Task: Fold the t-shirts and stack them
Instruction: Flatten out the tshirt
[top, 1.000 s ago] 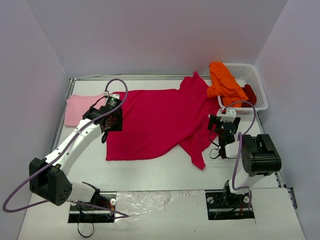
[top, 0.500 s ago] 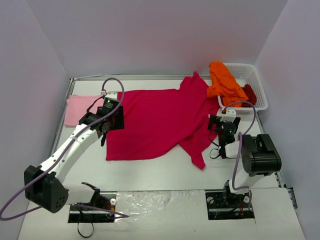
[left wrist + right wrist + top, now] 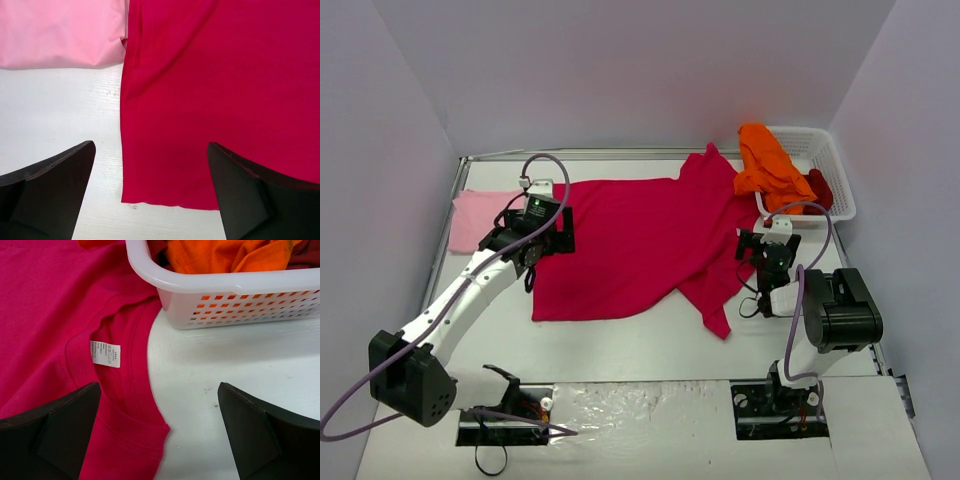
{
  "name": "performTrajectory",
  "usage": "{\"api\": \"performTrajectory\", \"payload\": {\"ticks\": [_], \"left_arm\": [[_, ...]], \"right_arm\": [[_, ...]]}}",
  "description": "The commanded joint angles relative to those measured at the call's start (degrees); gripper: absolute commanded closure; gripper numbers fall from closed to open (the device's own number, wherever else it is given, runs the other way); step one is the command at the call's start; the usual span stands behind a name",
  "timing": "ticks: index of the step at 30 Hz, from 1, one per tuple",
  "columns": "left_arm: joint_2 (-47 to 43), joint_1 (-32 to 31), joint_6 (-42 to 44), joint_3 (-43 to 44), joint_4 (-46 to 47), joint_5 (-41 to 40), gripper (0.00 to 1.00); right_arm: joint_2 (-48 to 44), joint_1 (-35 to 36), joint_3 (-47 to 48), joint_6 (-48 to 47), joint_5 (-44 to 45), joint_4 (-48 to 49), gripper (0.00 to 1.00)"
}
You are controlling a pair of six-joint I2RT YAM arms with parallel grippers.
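Note:
A large crimson-magenta t-shirt [image 3: 640, 240] lies spread flat across the table's middle. Folded at the back left, a pale pink t-shirt [image 3: 480, 218] touches its left edge. An orange t-shirt [image 3: 770, 165] hangs over the rim of the white basket [image 3: 838, 165], and a dark red t-shirt [image 3: 820, 188] lies inside it. My left gripper [image 3: 151, 150] hovers open over the magenta shirt's [image 3: 225, 75] left hem corner, beside the pink shirt [image 3: 60, 30], holding nothing. My right gripper [image 3: 160, 390] is open and empty above the magenta collar and its white label [image 3: 105, 354], near the basket [image 3: 225, 285].
The mesh basket stands at the back right corner against the wall. Bare white table [image 3: 620, 345] runs along the front between the shirt and the arm bases. Side walls close in the table on both sides.
My left gripper has opened wide and shifted a little back and to the right, over the magenta shirt's left edge. The right arm and the shirts have not moved.

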Motion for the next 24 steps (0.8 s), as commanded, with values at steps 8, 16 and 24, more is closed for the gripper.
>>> {"api": "performTrajectory", "payload": {"ticks": [8,16,24], "left_arm": [[3.1,-0.5,0.3,1.4,7.7,-2.3,0.06],[6.1,-0.5,-1.2,2.0,9.3,-1.6,0.06],[7.5,-0.6,-1.8,4.1,9.2,-0.5,0.06]], "right_arm": [[-0.5,-0.3,1.6,0.1,0.1,8.2,0.00],[-0.5,-0.3,1.6,0.1,0.1,8.3,0.00],[-0.5,-0.3,1.6,0.1,0.1,8.3,0.00]]}}
